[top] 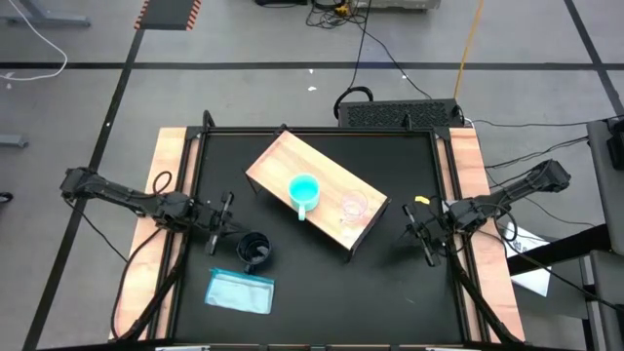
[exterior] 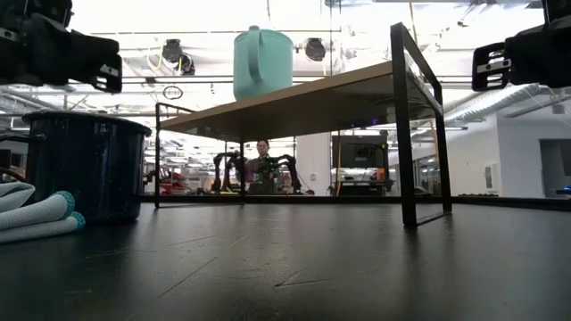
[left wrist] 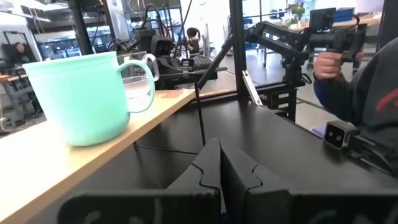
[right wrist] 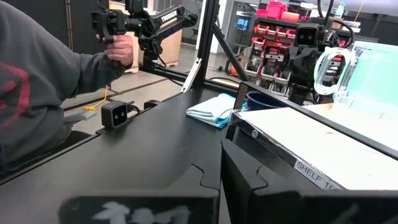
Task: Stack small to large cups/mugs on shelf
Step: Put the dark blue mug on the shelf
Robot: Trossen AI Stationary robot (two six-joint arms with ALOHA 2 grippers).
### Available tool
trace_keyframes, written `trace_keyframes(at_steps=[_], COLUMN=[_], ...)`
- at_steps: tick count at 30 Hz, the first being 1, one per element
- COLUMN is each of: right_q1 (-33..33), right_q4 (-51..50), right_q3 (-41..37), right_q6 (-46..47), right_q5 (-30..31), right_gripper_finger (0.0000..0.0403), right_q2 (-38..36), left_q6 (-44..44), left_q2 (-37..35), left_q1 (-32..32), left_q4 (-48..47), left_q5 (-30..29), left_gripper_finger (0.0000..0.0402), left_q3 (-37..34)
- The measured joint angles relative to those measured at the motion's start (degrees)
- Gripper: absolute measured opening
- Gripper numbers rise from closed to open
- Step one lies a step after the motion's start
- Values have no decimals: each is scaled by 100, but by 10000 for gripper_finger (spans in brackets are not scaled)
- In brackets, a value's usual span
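Note:
The light-wood shelf (top: 317, 192) stands slantwise at the table's middle on thin black legs. The turquoise mug (top: 304, 191) stands upright on its top, and the clear cup (top: 353, 206) stands beside it toward the right; both show in the left wrist view (left wrist: 81, 96) (left wrist: 138, 84). The dark navy mug (top: 255, 250) stands on the table near the left front, also in the low view (exterior: 85, 165). My left gripper (top: 220, 223) is shut and empty, left of the shelf. My right gripper (top: 426, 234) is shut and empty, right of the shelf.
A folded light-blue cloth (top: 240, 291) lies on the table in front of the navy mug. A black box (top: 400, 114) sits behind the table's far edge. A person in a dark sleeve (right wrist: 37, 87) holds a control arm beyond the table.

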Motion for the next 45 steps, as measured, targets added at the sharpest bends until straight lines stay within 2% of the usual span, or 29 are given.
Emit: trace_keyframes(at_steps=[6, 11, 18, 23, 27, 33, 41, 45], right_q1=[0, 0, 0, 0, 0, -2, 0, 0], right_q4=[0, 0, 0, -3, 0, 1, 1, -7], right_q3=[0, 0, -1, 0, -2, 0, 0, 0], right_q6=[-7, -14, -16, -16, 7, 22, 25, 25], right_q5=[-2, -1, -2, -2, -2, -4, -30, -35], right_gripper_finger=[0, 0, 0, 0, 0, 0, 0, 0], right_q2=[0, 0, -2, 0, 0, -2, -2, -1], left_q6=[-157, -226, -230, -180, -246, -284, -205, -222], left_q2=[0, 0, 393, 981, 1506, 2080, 2279, 2238], left_q1=[0, -2, -176, -299, -382, -415, -413, -413], left_q4=[224, 609, 318, 35, 23, -518, -1536, -1594], left_q5=[83, 537, 439, 215, 208, 207, 151, 20], left_gripper_finger=[0, 0, 0, 0, 0, 0, 0, 0], left_q3=[0, 15, 432, 845, 1165, 1677, 2417, 2499])
